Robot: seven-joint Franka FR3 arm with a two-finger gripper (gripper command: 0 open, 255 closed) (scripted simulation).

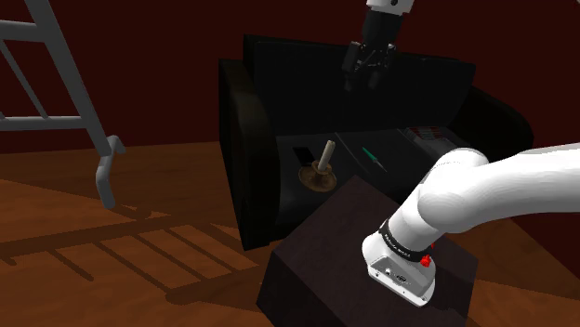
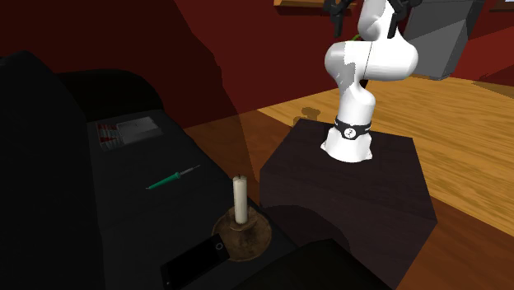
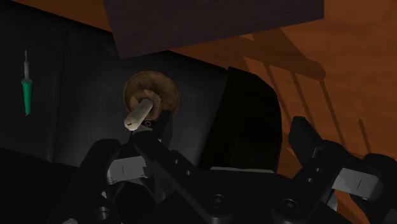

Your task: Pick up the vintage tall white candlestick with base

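The candlestick (image 1: 325, 163) is a pale, tall candle standing upright on a round brown base. It rests on the seat of a black sofa (image 1: 243, 130), near the seat's front edge and the stand. The second exterior view shows the candlestick (image 2: 240, 208) close up. My gripper (image 1: 366, 67) hangs high above the seat, farther back than the candlestick, in front of the backrest. In the wrist view the gripper (image 3: 222, 137) is open with nothing between its fingers. The candlestick (image 3: 144, 108) lies below and off towards one finger (image 3: 139, 153).
A green-handled tool (image 2: 173, 177) lies on the seat beyond the candlestick. A flat black phone (image 2: 195, 262) lies right beside the base. A small boxy item (image 2: 123, 132) sits farther along the seat. The dark stand (image 1: 372, 260) abuts the sofa. A grey ladder-like frame (image 1: 56, 93) leans at the shoulder view's left.
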